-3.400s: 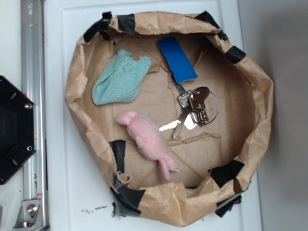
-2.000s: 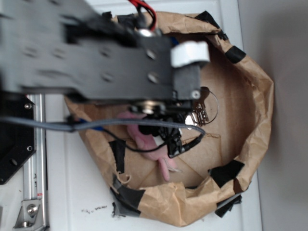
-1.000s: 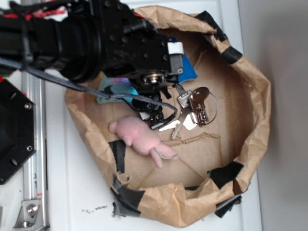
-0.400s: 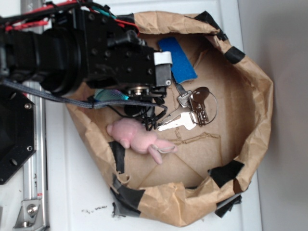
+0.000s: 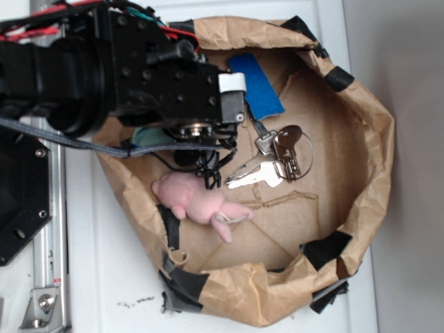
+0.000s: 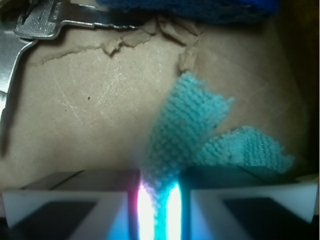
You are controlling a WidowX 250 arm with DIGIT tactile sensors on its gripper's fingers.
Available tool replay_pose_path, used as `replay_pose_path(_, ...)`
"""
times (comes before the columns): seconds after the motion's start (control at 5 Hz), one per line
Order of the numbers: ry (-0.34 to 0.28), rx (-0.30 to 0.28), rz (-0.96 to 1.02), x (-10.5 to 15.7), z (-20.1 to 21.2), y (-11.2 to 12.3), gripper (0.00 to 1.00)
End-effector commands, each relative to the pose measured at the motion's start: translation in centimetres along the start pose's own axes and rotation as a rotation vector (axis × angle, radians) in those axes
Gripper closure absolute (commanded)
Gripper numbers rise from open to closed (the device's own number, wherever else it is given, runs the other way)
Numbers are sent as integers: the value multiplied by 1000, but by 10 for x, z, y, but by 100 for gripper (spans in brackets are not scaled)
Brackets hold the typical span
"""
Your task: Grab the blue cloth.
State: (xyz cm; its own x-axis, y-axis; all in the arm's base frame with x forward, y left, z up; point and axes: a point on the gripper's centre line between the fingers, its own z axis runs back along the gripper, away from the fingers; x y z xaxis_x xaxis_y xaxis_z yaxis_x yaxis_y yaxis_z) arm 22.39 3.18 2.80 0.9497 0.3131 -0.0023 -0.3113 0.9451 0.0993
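On my wrist feed the gripper (image 6: 159, 207) had its two pale fingers (image 6: 70, 202) drawn in close, with only a narrow slot between them, and a strip of the blue cloth (image 6: 187, 130) ran straight into that slot, pinched there and glowing where light came through. The rest of the cloth fanned out ahead of the fingers across the brown cardboard floor (image 6: 90, 110), one frayed corner pointing toward a torn edge of cardboard. A silver key (image 6: 30, 30) lay at the upper left of that feed, and the fuzzy royal-blue tag (image 6: 190, 7) crossed the top.

On the exterior camera the black arm (image 5: 118, 76) reached in from the left and covered most of the cloth; I could make out just a sliver of teal (image 5: 149, 135) under it, near the left wall of the paper-lined basket (image 5: 378, 146). The pink plush toy (image 5: 198, 201) lay just below the arm's tip. The blue tag (image 5: 257, 83) and the keys (image 5: 274, 163) sat to the right of the arm. The basket rested on the white desk (image 5: 111, 277).
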Motion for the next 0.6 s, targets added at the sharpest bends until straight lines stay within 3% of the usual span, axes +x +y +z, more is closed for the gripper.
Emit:
replay_pose_path(0.0,-306,-45,-257,5,106,-7,100)
replay_pose_path(0.2,-281,-96,-308,20,158,-14,100)
replay_pose_path(0.4,-239,-157,-337,33,153,-20,100)
